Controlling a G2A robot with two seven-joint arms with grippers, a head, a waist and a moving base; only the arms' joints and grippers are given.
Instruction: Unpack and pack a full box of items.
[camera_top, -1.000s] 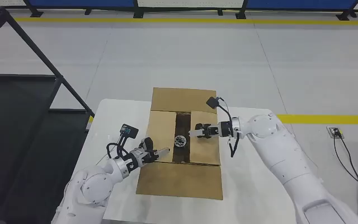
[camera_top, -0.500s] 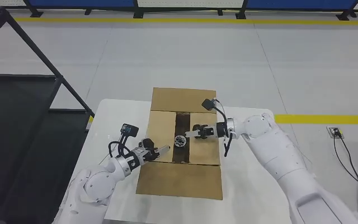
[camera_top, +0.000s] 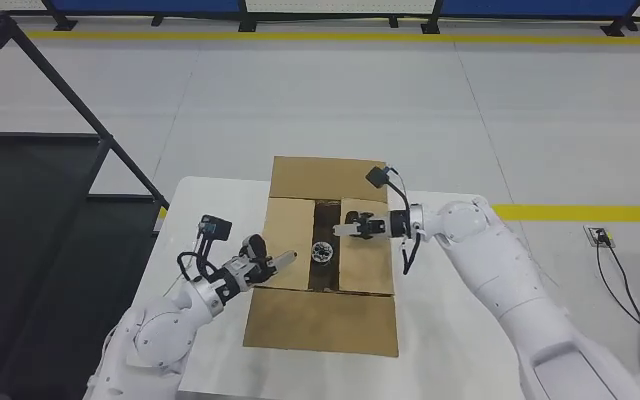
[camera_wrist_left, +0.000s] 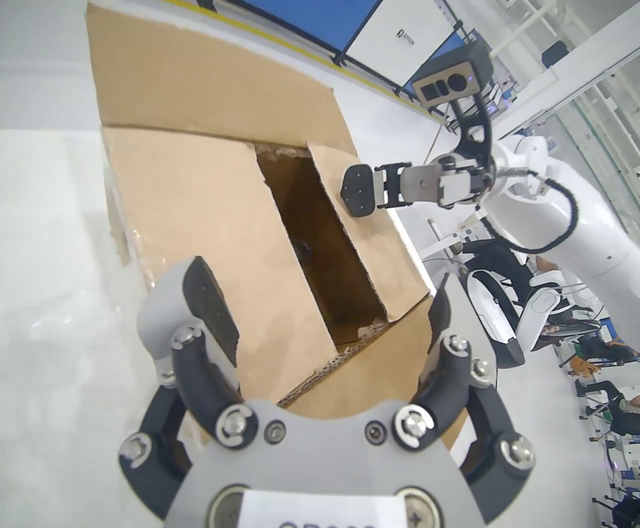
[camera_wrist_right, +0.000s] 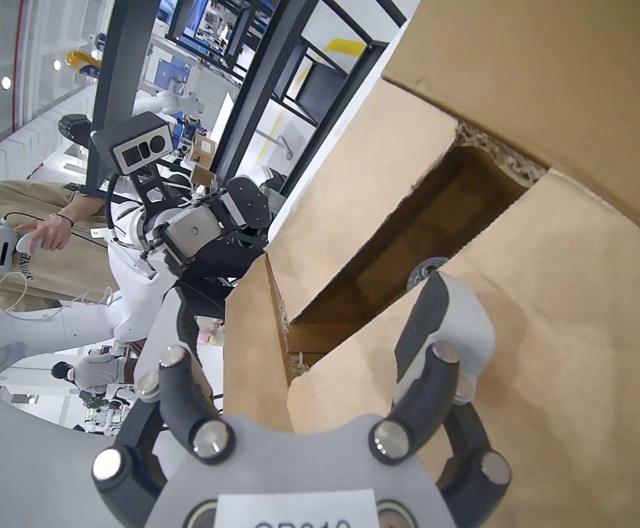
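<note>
Since the near outer flap (camera_top: 320, 322) lies folded out flat toward the robot, the box (camera_top: 300, 240) counts as only partly opened. The two inner flaps are nearly level, with a dark gap (camera_top: 326, 240) between them. Left gripper (camera_wrist_left: 320, 295): fingers apart, holding nothing, low by the box's near left corner, over the left inner flap (camera_top: 292, 232). Through the gap a round black-and-white item (camera_top: 322, 251) sits inside the box, so nothing is unpacked yet, judging by the bare table (camera_top: 210, 210). Right gripper (camera_top: 340, 228): fingers apart, empty, above the right inner flap (camera_top: 368, 262) close to its gap edge; contact cannot be told. Far outer flap (camera_top: 328, 178) also lies flat. Left to do: spread the inner flaps, lift items out, repack. The gap is narrow for a gripper, and the torn flap edges could catch. Open table lies left of the box, less on the right.
</note>
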